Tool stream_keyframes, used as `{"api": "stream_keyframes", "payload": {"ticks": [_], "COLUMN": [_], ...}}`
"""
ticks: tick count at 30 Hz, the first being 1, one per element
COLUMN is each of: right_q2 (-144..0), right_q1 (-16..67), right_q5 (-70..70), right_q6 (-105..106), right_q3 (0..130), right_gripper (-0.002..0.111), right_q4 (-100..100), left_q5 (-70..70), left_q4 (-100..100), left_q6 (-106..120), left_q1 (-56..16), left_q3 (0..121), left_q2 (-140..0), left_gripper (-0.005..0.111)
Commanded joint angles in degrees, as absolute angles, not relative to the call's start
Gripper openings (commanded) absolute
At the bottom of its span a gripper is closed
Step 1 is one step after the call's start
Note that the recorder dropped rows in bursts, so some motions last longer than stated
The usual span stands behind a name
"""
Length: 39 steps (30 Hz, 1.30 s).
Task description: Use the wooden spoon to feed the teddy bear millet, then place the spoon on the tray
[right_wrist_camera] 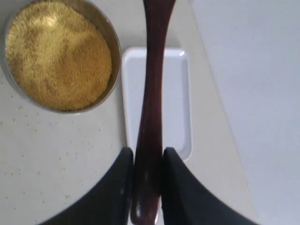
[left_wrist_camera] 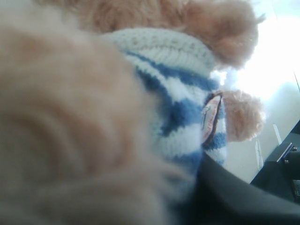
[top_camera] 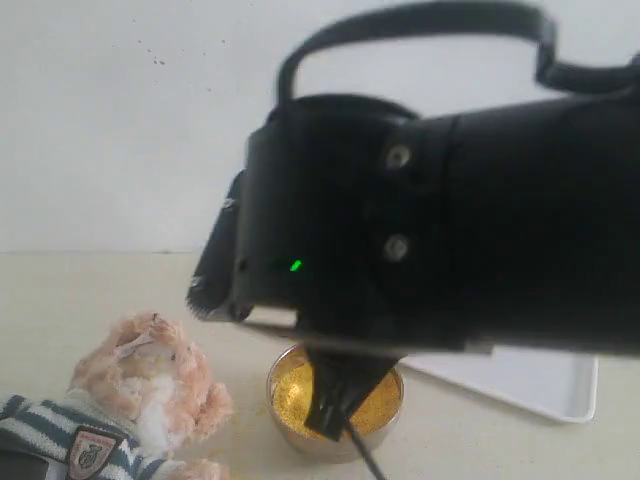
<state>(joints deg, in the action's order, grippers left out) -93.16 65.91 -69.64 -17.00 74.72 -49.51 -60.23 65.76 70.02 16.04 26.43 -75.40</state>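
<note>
The teddy bear [top_camera: 150,385] leans up at the lower left, tan and fluffy in a navy-and-white striped shirt with a badge [left_wrist_camera: 211,117]. Its fur and shirt fill the left wrist view. My left gripper [left_wrist_camera: 154,187] is shut on its body, with one dark finger [left_wrist_camera: 234,197] pressed against the shirt. My right gripper [right_wrist_camera: 147,152] is shut on the handle of the wooden spoon [right_wrist_camera: 152,84], which reaches out above the white tray [right_wrist_camera: 180,108]; the spoon's bowl end is cut off by the frame edge. The millet [right_wrist_camera: 58,56] fills the metal bowl [top_camera: 335,400] beside the tray.
My right arm's black bulk [top_camera: 450,230] covers much of the exterior view, hiding part of the bowl and of the tray [top_camera: 530,385]. A pale tabletop [right_wrist_camera: 56,159] with a few scattered grains lies around the bowl. A white wall stands behind.
</note>
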Motion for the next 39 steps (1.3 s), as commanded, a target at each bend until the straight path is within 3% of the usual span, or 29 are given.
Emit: {"api": "stream_keyframes", "payload": {"ticks": [1,11,39], "right_q2": [-92.1,-98.1,-112.5], "right_q1": [59.9,51.8,51.6], "right_q5": [-70.0,-70.0,-70.0], "right_q6": [-12.4,-6.3,-4.3], "right_q3": [74.7,74.7,75.0], "right_gripper": [0.000,0.000,0.000], "right_q4": [-44.3,-40.2,-50.5], "left_q5": [-61.1,-61.1,-61.1], "left_q4": [66.6,66.6,66.6], "left_q6": [70.4,70.4,70.4], "left_q1": [16.2,16.2,16.2], "left_q3": [26.4,26.4,26.4], "left_q2": [-74.8,-74.8,-74.8], "left_gripper": [0.004,0.004,0.004]}}
